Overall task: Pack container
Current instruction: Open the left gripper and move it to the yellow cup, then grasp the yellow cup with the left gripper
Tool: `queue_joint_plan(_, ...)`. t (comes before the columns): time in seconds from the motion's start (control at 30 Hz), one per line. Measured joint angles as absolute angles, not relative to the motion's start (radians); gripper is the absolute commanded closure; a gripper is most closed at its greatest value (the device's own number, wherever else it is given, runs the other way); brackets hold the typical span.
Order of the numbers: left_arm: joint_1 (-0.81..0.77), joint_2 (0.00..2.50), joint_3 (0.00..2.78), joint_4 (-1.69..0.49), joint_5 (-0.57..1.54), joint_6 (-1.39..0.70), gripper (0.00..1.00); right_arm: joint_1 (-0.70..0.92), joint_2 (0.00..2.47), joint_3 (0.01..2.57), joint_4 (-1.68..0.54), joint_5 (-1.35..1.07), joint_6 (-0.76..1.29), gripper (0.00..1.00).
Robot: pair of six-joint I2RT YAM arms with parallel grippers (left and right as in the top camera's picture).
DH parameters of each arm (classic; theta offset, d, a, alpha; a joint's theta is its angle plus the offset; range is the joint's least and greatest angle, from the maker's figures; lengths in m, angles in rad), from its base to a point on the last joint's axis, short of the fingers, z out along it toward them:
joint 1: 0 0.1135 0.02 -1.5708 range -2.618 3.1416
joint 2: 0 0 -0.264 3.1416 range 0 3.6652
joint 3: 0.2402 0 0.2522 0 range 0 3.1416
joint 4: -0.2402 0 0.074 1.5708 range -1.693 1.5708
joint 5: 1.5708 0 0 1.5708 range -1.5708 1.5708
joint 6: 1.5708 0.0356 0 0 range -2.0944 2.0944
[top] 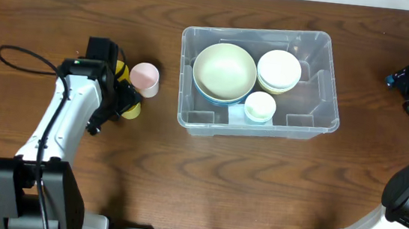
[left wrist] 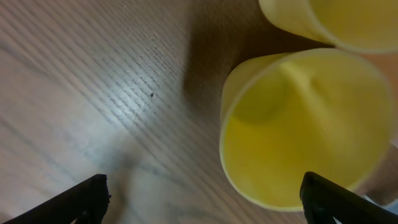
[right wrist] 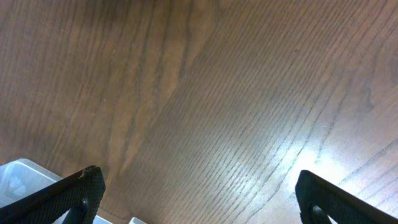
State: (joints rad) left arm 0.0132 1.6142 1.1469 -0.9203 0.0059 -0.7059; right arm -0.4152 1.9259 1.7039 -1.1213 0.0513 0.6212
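The container [top: 258, 32] is a clear plastic bin in the middle of the table. It holds a large pale green bowl [top: 224, 71], a stack of white bowls [top: 279, 69] and a small pale cup [top: 259, 107]. My left gripper [top: 122, 91] is open at two yellow cups and a pink cup [top: 146, 79], left of the bin. In the left wrist view the jaws [left wrist: 205, 199] are open. A yellow cup [left wrist: 305, 130] stands upright, mouth toward the camera, its rim beside the right finger. A second yellow cup [left wrist: 336, 22] stands beyond. My right gripper [top: 399, 78] is open and empty [right wrist: 199, 193] above bare wood, right of the bin.
A corner of the bin [right wrist: 18, 177] shows at the bottom left of the right wrist view. A black cable [top: 22, 56] loops on the table at the far left. The table's far edge runs along the top of the overhead view.
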Motion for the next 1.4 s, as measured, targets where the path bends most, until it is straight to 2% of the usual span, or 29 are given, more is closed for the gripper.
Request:
queue_joint_plan(0.17,0.013,1.615,1.114,-0.878,0.017,-0.708,0.01,-0.415,1.926,1.704,-1.121,0.051,0.621,0.01)
queue_joint_plan(0.3,0.013,1.615,1.105,-0.872,0.020,-0.714,0.12,-0.415,1.926,1.704,-1.121,0.051,0.621,0.01)
queue_joint_plan(0.63,0.013,1.668,1.105,-0.842,0.020,-0.711,0.13,-0.415,1.926,1.704,-1.121,0.051,0.621,0.01)
queue_joint_plan(0.8,0.013,1.716,1.105,-0.831,0.023,-0.715,0.32,-0.415,1.926,1.704,-1.121,0.051,0.621,0.01)
queue_joint_plan(0.9,0.013,1.718,1.105,-0.829,0.023,-0.713,0.38,-0.415,1.926,1.704,-1.121,0.051,0.621,0.01)
queue_joint_plan(0.97,0.013,1.718,1.105,-0.829,0.023,-0.712,0.51,-0.415,1.926,1.704,-1.121,0.051,0.621,0.01)
queue_joint_plan(1.1,0.013,1.718,1.105,-0.833,0.024,-0.711,0.91,-0.415,1.926,1.704,-1.121,0.051,0.621,0.01)
queue_joint_plan(1.13,0.013,1.718,1.105,-0.834,0.023,-0.708,0.94,-0.415,1.926,1.704,-1.121,0.051,0.621,0.01)
queue_joint_plan(1.4,0.013,1.660,1.104,-0.921,0.023,-0.706,0.94,-0.415,1.926,1.704,-1.121,0.051,0.621,0.01)
